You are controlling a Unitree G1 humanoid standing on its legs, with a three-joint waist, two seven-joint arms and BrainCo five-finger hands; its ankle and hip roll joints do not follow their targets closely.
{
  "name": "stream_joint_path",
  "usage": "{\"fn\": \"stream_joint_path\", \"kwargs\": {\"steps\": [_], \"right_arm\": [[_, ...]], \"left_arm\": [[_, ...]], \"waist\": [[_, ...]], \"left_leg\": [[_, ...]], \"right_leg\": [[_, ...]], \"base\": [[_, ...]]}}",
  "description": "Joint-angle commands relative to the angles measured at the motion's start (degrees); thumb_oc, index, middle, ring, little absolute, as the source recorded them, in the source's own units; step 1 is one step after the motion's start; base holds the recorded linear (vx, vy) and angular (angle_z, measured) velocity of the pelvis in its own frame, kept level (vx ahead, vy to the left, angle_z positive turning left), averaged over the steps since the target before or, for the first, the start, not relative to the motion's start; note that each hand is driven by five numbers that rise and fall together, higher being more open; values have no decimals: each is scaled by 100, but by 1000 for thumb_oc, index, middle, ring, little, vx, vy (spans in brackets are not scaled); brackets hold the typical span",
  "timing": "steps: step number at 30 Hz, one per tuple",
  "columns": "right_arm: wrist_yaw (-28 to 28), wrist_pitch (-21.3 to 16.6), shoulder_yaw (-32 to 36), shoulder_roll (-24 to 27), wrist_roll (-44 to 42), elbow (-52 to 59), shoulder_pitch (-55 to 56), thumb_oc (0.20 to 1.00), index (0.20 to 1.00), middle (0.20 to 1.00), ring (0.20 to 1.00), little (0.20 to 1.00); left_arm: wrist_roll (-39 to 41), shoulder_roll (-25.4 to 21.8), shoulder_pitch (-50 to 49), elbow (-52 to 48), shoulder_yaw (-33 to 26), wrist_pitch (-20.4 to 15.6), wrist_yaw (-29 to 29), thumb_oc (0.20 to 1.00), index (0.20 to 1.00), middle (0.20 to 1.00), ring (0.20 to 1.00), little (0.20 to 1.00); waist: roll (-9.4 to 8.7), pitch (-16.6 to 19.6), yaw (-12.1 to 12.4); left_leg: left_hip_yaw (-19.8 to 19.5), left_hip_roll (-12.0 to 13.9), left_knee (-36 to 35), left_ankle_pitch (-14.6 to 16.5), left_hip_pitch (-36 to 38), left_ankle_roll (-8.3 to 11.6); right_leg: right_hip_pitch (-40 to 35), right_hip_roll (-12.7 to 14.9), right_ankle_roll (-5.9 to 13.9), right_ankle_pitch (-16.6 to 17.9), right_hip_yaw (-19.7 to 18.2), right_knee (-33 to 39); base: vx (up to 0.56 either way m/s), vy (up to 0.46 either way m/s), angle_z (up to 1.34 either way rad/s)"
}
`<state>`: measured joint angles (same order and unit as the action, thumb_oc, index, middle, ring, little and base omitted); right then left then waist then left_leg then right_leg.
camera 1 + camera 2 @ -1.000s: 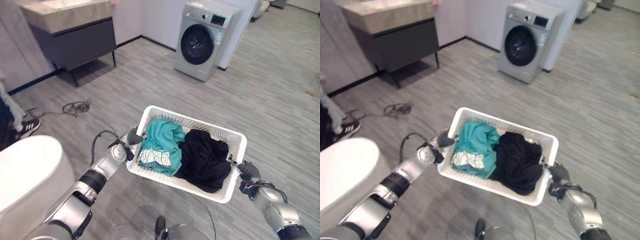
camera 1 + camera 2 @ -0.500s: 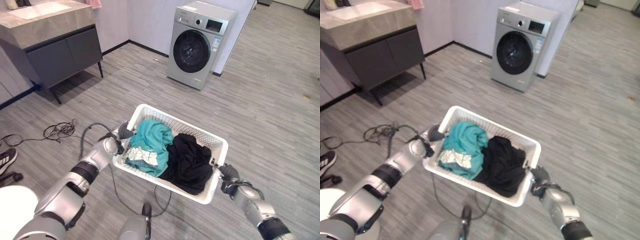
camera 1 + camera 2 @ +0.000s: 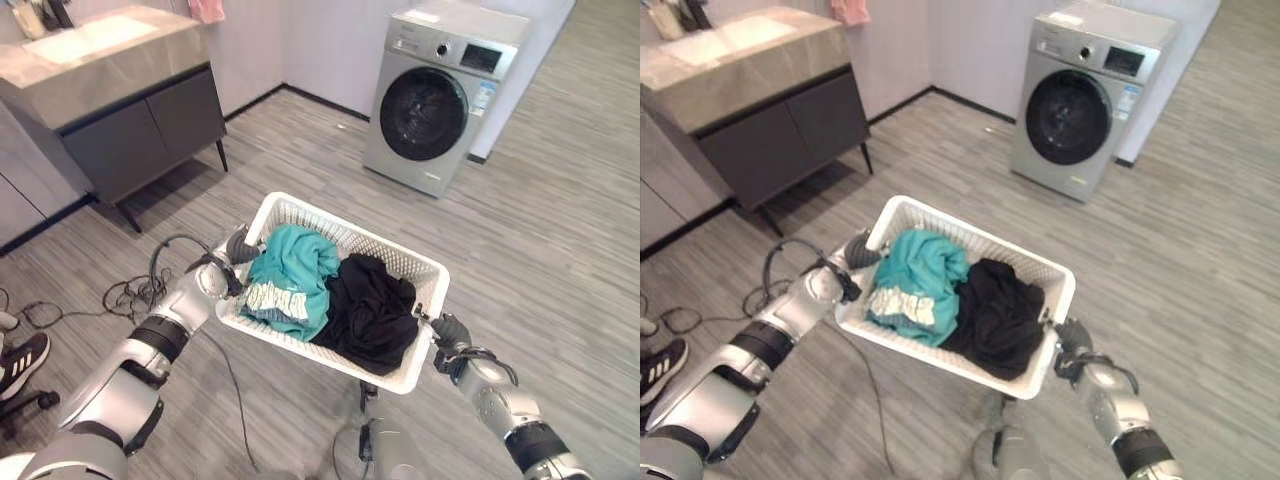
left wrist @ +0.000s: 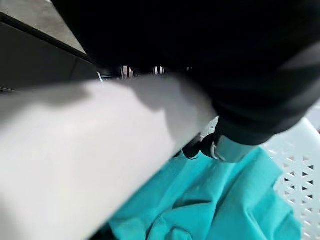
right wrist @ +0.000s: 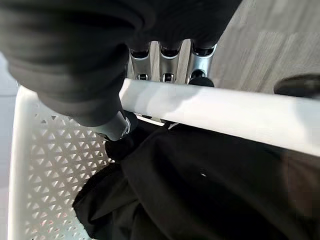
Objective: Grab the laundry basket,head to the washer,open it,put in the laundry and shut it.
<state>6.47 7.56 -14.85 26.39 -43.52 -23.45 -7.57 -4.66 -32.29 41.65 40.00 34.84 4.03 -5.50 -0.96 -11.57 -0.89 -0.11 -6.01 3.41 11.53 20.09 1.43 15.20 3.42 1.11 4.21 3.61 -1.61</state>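
Basket in both hands, washer ahead but not reached yet.

I hold the white laundry basket (image 3: 420, 272) off the floor. My left hand (image 3: 236, 247) is curled over the rim at one short end; my right hand (image 5: 165, 60) has its fingers hooked under the rim at the other end, thumb inside. The teal garment (image 3: 290, 275) and the black garment (image 3: 372, 310) lie side by side in it. The washing machine (image 3: 440, 95) stands well apart, door closed. My worry is that both grips are only on thin rim, so a hard step could tip the basket. The loose cable (image 3: 128, 292) on the floor near the vanity cabinet (image 3: 140, 125) could catch a foot.
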Motion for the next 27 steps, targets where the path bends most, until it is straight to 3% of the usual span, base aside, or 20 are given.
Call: {"fn": "stream_joint_path", "kwargs": {"steps": [1, 3, 4, 5, 6, 7, 8, 9, 10, 12, 14, 17, 19, 21, 23, 24, 25, 27], "right_arm": [[-509, -579, 389, 437, -116, 609, -635, 200, 200, 200, 200, 200], [-462, -616, 407, 597, -217, 619, -660, 200, 200, 200, 200, 200], [-413, -629, 459, 644, -266, 640, -650, 200, 200, 200, 200, 200], [-413, -629, 459, 644, -266, 640, -650, 200, 200, 200, 200, 200], [-343, -710, 465, 718, -281, 626, -673, 200, 200, 200, 200, 200], [-295, -727, 484, 751, -268, 660, -695, 200, 200, 200, 200, 200], [-287, -724, 493, 751, -265, 667, -689, 200, 200, 200, 200, 200], [-121, -746, 597, 793, -233, 723, -587, 200, 200, 200, 200, 200], [-117, -741, 613, 794, -231, 733, -575, 200, 200, 200, 200, 200], [-116, -745, 736, 833, -209, 855, -393, 200, 200, 200, 200, 200], [-122, -757, 875, 828, -214, 959, -222, 200, 200, 200, 200, 200], [-90, -834, 892, 783, -216, 907, -212, 200, 200, 200, 200, 200], [-88, -860, 860, 752, -220, 828, -276, 200, 200, 200, 200, 200], [-74, -849, 808, 685, -167, 747, -384, 200, 200, 200, 200, 200], [-82, -857, 737, 613, -154, 744, -475, 200, 200, 200, 200, 200], [-106, -886, 701, 565, -124, 740, -546, 200, 200, 200, 200, 200], [-181, -860, 687, 481, -98, 738, -591, 200, 200, 200, 200, 200], [-192, -745, 684, 333, 164, 734, -697, 200, 200, 200, 200, 200]], "left_arm": [[-105, -101, 435, -253, -168, -324, -177, 200, 200, 200, 200, 200], [-47, -147, 423, -335, -137, -309, -160, 200, 200, 200, 200, 200], [2, -213, 441, -423, -122, -282, -134, 200, 200, 200, 200, 200], [2, -213, 441, -424, -122, -281, -134, 200, 200, 200, 200, 200], [67, -268, 483, -537, -175, -315, -153, 200, 200, 200, 200, 200], [108, -281, 507, -618, -189, -324, -167, 200, 200, 200, 200, 200], [113, -283, 508, -632, -185, -317, -165, 200, 200, 200, 200, 200], [220, -128, 674, -713, -137, -297, -156, 200, 200, 200, 200, 200], [222, -118, 686, -708, -125, -295, -157, 200, 200, 200, 200, 200], [185, -12, 746, -670, -111, -312, -145, 200, 200, 200, 200, 200], [133, 78, 803, -644, -38, -345, -128, 200, 200, 200, 200, 200], [74, 201, 909, -485, 69, -330, -138, 200, 200, 200, 200, 200], [51, 235, 925, -465, 112, -335, -105, 200, 200, 200, 200, 200], [43, 224, 927, -475, 113, -341, -98, 200, 200, 200, 200, 200], [57, 155, 946, -487, 114, -341, -94, 200, 200, 200, 200, 200], [68, 60, 927, -571, 68, -357, -112, 200, 200, 200, 200, 200], [75, -56, 834, -607, 33, -361, -91, 200, 200, 200, 200, 200], [103, -213, 754, -747, -38, -339, -72, 200, 200, 200, 200, 200]], "waist": [[15, 569, 43], [-36, 543, -24], [-132, 504, -14], [-122, 510, -24], [-251, 406, 107], [-228, 301, 174], [-173, 283, 164], [-279, 125, 291], [-280, 124, 294], [-271, 78, 328], [-330, 50, 405], [-257, 113, 497], [-187, 177, 576], [-190, 236, 655], [-214, 401, 713], [-274, 506, 822], [-343, 539, 878], [-308, 408, 808]], "left_leg": [[-319, 1136, 1068, -507, -561, -55], [-163, 1758, 2744, -1557, -1161, -85], [-114, 1950, 3542, -1795, -1610, -189], [-131, 1959, 3566, -1784, -1633, -186], [8, 2238, 4673, -1956, -2000, -243], [-40, 2408, 5161, -1887, -2284, -253], [-106, 2454, 5265, -1829, -2322, -219], [262, 2637, 5318, -1714, -2954, -111], [258, 2630, 5328, -1701, -2961, -118], [495, 1983, 4735, -1436, -3386, 1], [806, 1574, 3548, -1630, -3580, -38], [979, 951, 1604, -1701, -3620, -125], [1094, 734, 943, -1852, -3694, -52], [1201, 723, 1074, -1799, -3821, -62], [1072, 625, 784, -1597, -3384, -291], [906, 488, 707, -1462, -3187, -406], [847, 388, 708, -1291, -2987, -546], [946, 475, 753, -1043, -2601, -749]], "right_leg": [[-712, 376, 783, 464, -242, 191], [-1027, 85, 427, 231, -105, -71], [-1200, 8, 234, 167, -41, -31], [-1194, 0, 233, 168, -29, -31], [-1564, -209, -32, -86, -4, 21], [-1676, -317, -131, -152, 16, 33], [-1693, -369, -125, -187, 36, 22], [-2112, -475, -230, -424, 189, 101], [-2113, -468, -223, -432, 196, 100], [-2282, -511, -192, -574, 173, 15], [-2337, -444, -169, -671, 223, -91], [-2512, -489, -50, -870, 355, -105], [-2690, -574, -2, -1015, 374, -106], [-2857, -607, -25, -1179, 302, -180], [-2908, -660, 6, -1406, 235, -610], [-2863, -614, 129, -1248, 188, -1118], [-2661, -493, 495, -742, 230, -1857], [-2040, -287, 1056, 17, 162, -3386]], "base": [[552, -417, 49], [440, -553, 48], [224, -406, 56], [414, -567, 50], [354, -495, 24], [353, -483, 12], [356, -414, -15], [316, -288, -22], [422, -313, -25], [255, -21, 2], [293, -15, -11], [385, 28, -16], [345, 17, -34], [441, -9, -29], [625, 25, -17], [586, 60, -14], [482, 68, -44], [281, 57, -81]]}}
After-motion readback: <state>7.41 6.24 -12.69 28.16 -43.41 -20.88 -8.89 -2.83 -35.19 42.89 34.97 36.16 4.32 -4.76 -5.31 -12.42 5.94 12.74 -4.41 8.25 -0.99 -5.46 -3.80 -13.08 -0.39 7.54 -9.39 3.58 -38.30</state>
